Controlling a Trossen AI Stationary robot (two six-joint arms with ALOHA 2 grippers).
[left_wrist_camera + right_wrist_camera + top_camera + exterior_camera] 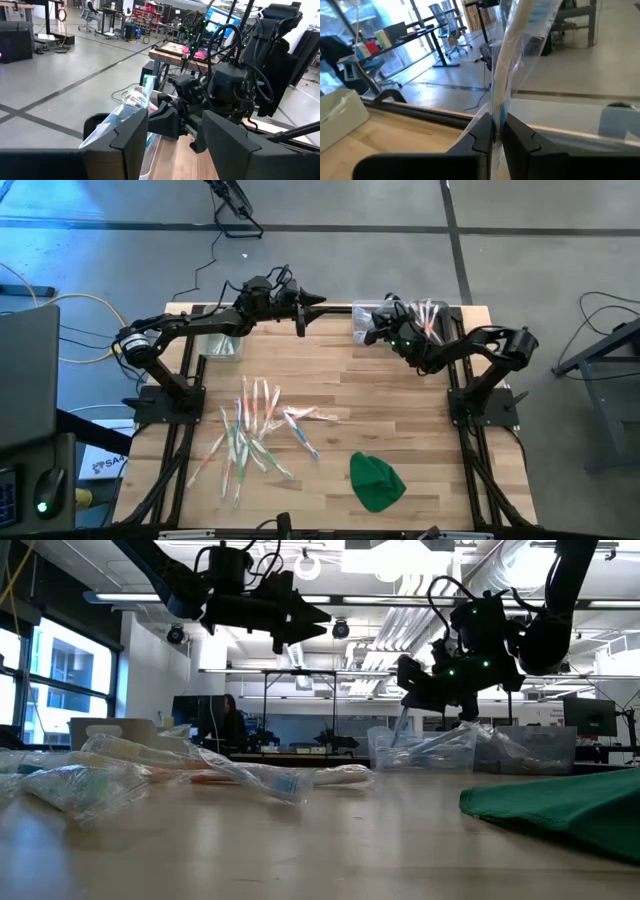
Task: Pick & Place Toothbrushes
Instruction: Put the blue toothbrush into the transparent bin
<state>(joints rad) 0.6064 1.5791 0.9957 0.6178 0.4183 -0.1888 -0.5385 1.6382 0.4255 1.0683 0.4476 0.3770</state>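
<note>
Many wrapped toothbrushes lie in a loose pile on the wooden table's near left. More toothbrushes rest in a clear bin at the far edge. At that bin's left end my right gripper is shut on one wrapped toothbrush. My left gripper hangs open and empty above the far middle, a little left of the bin. Its fingers point toward the right gripper. My right gripper pinches the wrapped toothbrush's handle between its two fingers, which lie across it. The fingers come about level from the table's right side. In the low view the toothbrush hangs slanted below them, its lower end down behind the bin's wall.
A second clear bin stands at the far left under the left arm. A green cloth lump lies near the front edge, right of the pile. Bare wood stretches between the pile and the far bins.
</note>
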